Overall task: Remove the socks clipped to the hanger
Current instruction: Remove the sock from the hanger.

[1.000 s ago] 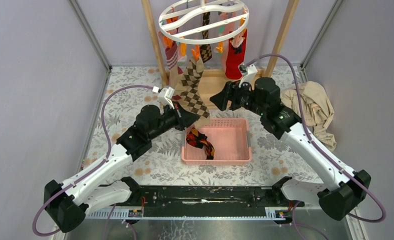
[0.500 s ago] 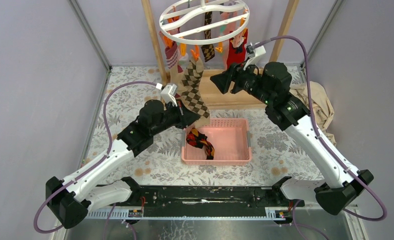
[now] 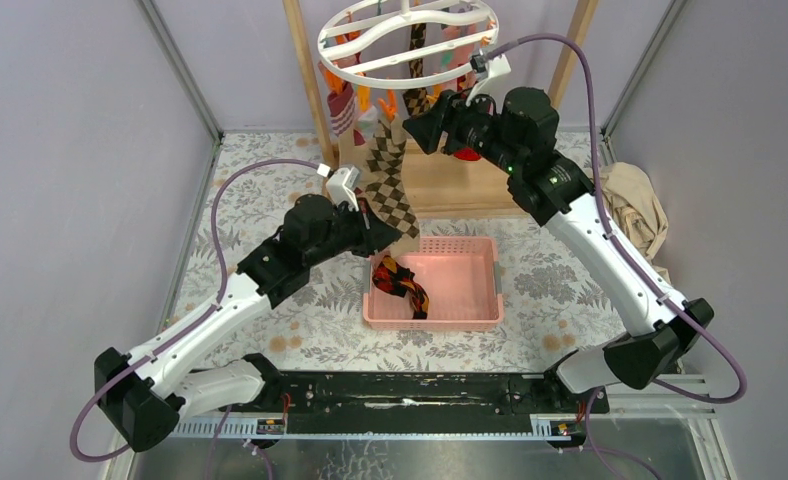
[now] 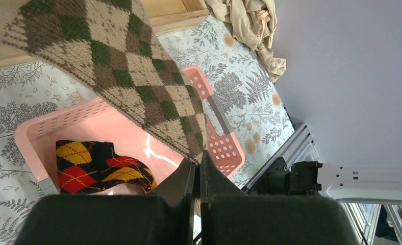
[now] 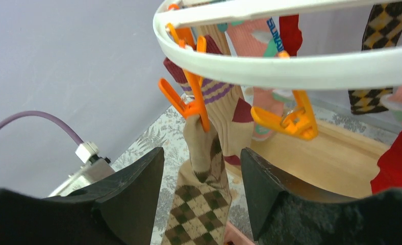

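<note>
The white round hanger (image 3: 326, 52) hangs at the back with orange clips and several socks. A tan argyle sock (image 3: 390, 190) hangs from an orange clip (image 3: 391, 105) and is stretched down toward the basket. My left gripper (image 3: 388, 238) is shut on its toe, seen in the left wrist view (image 4: 198, 163) under the sock (image 4: 122, 71). My right gripper (image 3: 410, 128) is open, just below the ring (image 5: 291, 64). Its jaws (image 5: 201, 168) stand either side of the sock's top (image 5: 201, 204), below the clip (image 5: 191, 104). A red sock (image 5: 398, 163) and a pink sock (image 5: 252, 41) hang behind.
A pink basket (image 3: 495, 290) sits mid-table and holds a black, red and yellow argyle sock (image 3: 402, 282). The wooden frame's post (image 3: 305, 80) and base (image 3: 470, 190) stand behind it. A beige cloth (image 3: 630, 215) lies at the right. A striped tan sock (image 5: 227, 102) hangs beside the clip.
My right gripper has risen and moved left, from beside the basket's far edge up to the clip holding the tan argyle sock. My left gripper has kept its hold on the toe.
</note>
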You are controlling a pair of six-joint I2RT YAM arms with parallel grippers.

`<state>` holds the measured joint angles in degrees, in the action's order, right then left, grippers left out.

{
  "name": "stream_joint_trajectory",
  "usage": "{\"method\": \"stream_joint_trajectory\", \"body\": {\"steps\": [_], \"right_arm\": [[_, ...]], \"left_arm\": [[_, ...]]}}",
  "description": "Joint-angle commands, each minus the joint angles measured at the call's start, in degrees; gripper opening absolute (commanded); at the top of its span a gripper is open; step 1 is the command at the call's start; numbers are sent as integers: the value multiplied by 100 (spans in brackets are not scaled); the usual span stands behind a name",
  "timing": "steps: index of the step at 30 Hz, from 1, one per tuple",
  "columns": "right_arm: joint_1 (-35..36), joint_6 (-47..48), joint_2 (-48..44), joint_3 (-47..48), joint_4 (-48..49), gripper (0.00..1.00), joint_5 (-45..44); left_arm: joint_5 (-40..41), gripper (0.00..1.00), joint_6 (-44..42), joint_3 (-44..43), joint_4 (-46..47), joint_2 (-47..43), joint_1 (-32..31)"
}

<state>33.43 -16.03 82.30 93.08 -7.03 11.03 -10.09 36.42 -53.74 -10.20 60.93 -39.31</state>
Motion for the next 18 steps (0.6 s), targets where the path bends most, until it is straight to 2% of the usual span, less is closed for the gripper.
{"method": "stream_joint_trajectory", "body": {"steps": [1,18], "right_arm": [[78,159,131,548,339,64,-130],[172,325,690,1145,297,67,-24]], "left_arm": [[-142,5,-93,-207,22,119,21],[-144,5,-113,-217,43,229,20]]}}
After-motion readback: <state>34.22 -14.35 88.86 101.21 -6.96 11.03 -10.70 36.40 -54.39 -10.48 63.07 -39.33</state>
